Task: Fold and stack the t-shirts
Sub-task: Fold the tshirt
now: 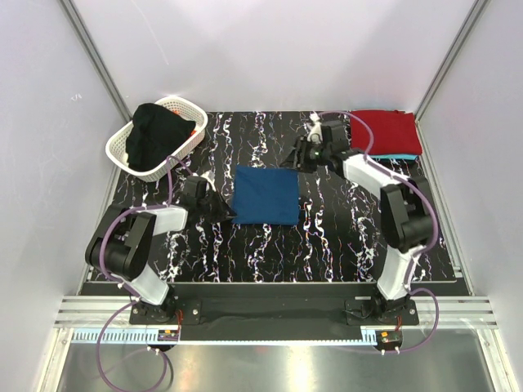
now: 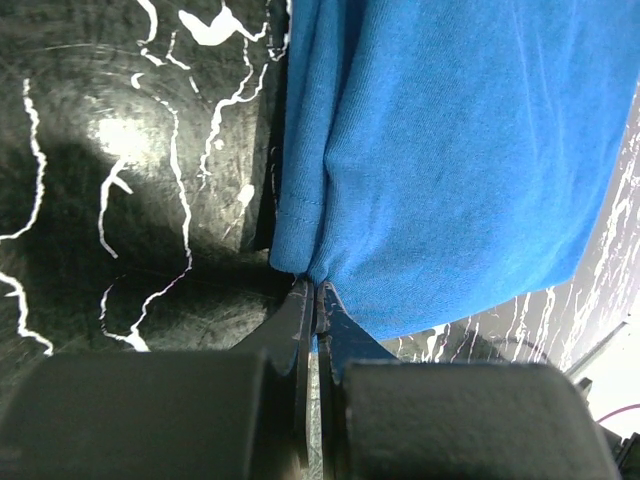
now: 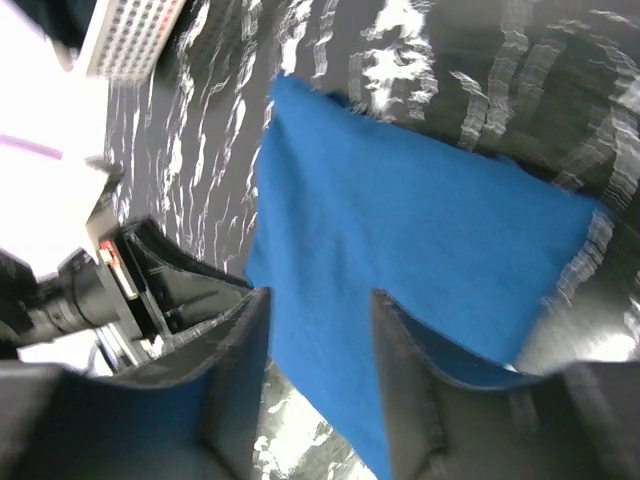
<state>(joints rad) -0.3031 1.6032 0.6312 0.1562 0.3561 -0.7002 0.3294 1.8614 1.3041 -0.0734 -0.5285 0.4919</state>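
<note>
The left end effector [image 2: 316, 296] is clenched on the near-left corner of a folded blue cloth t-shirt [image 2: 450, 150]; its fingertips [image 2: 300, 305] pinch the hem with no gap between them. That shirt [image 1: 265, 194] lies flat as a rough square in the middle of the black, white-veined marble-pattern desk [image 1: 327, 245].

The right end effector [image 3: 315, 320] is released, its two fingers [image 3: 245, 335] spread apart with the blue shirt [image 3: 400, 220] showing through the gap. In the top view it [image 1: 299, 155] sits just past the shirt's far-right corner.

At the far-right corner of the desk, a folded red cloth t-shirt [image 1: 384, 129] rests on a turquoise cloth t-shirt [image 1: 399, 155], which shows only as a strip at the near edge.

At the far-left corner, a white plastic lattice basket [image 1: 122, 151] holds a heap of dark crumpled cloth [image 1: 157, 135], with a sliver of orange-red at its rim.
</note>
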